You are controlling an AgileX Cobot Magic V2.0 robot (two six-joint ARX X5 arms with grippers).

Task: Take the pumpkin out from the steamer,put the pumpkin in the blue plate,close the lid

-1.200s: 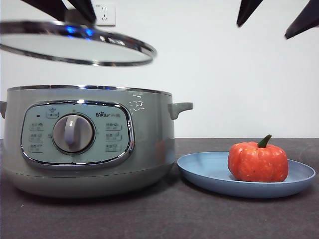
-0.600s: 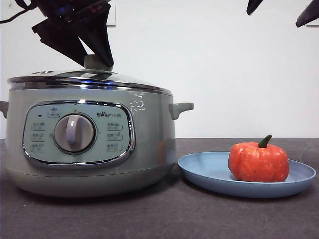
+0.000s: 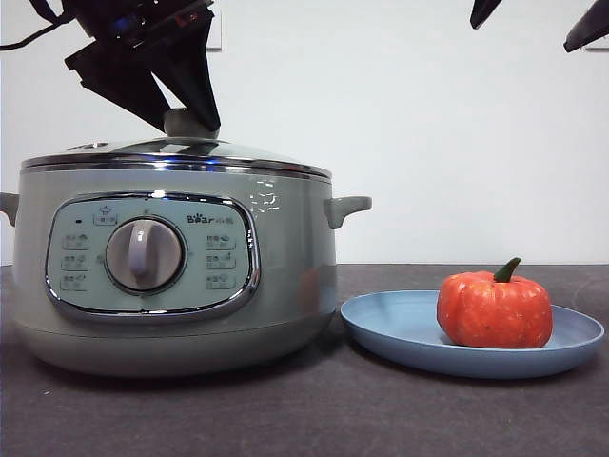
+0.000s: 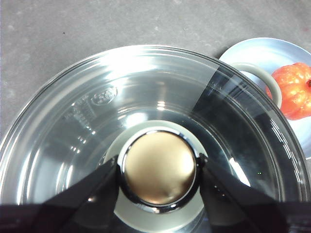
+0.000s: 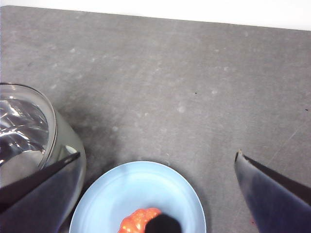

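Note:
The glass lid [image 3: 176, 152] sits on the sage-green steamer [image 3: 285, 276] at the left of the front view. My left gripper [image 3: 186, 119] is shut on the lid's knob [image 4: 158, 167], one jaw pressed on each side of it. The orange pumpkin [image 3: 495, 311] rests upright in the blue plate [image 3: 400, 328] to the right of the steamer. Both also show in the left wrist view: pumpkin [image 4: 291, 90], plate [image 4: 257, 53]. My right gripper [image 3: 523, 33] is open and empty, high above the plate [image 5: 136, 189] and the pumpkin [image 5: 136, 221].
The dark grey table [image 3: 381, 409] runs in front of the steamer and plate. A white wall stands close behind. The steamer's side handle [image 3: 347, 207] juts toward the plate.
The lid came down from above the steamer onto its rim, held by my left gripper. It has stayed there for the last half second. My right gripper rose slightly.

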